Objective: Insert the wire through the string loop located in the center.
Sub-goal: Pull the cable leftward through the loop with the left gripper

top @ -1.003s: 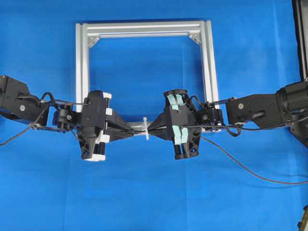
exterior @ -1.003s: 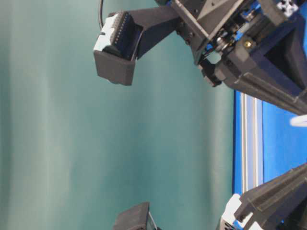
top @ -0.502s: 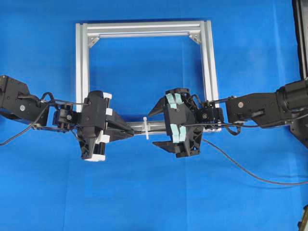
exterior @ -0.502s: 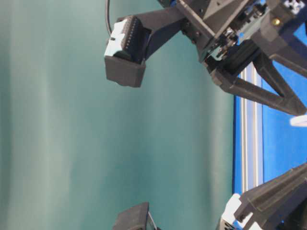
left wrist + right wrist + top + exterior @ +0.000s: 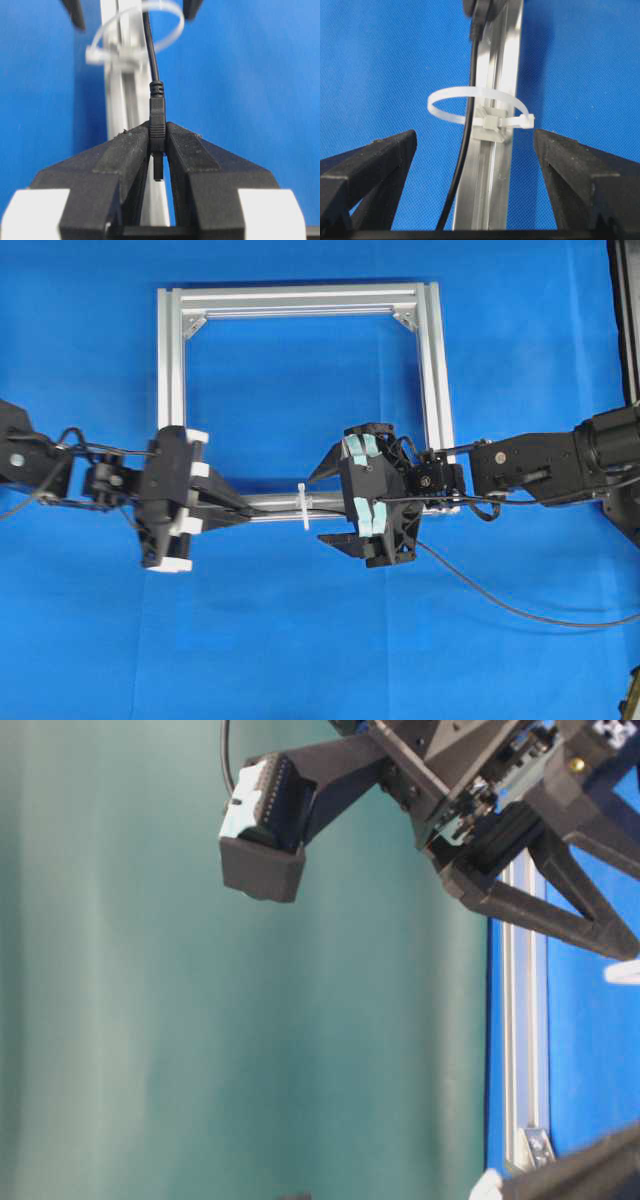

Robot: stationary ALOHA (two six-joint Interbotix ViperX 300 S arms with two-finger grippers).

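Where threaded through the white plastic string loop (image 5: pixel 479 107), thin black round wire (image 5: pixel 465 165), running along the ribbed silver aluminium frame (image 5: pixel 430 390). Plug tip pinched between closed black wedge-shaped fingers (image 5: pixel 131 150) of left end effector (image 5: pixel 158 145), well clear of loop on its left. Right end effector (image 5: pixel 322 500) spread wide, empty, jaws flanking loop without touching. Blue cloth bench (image 5: pixel 300 640) beneath.
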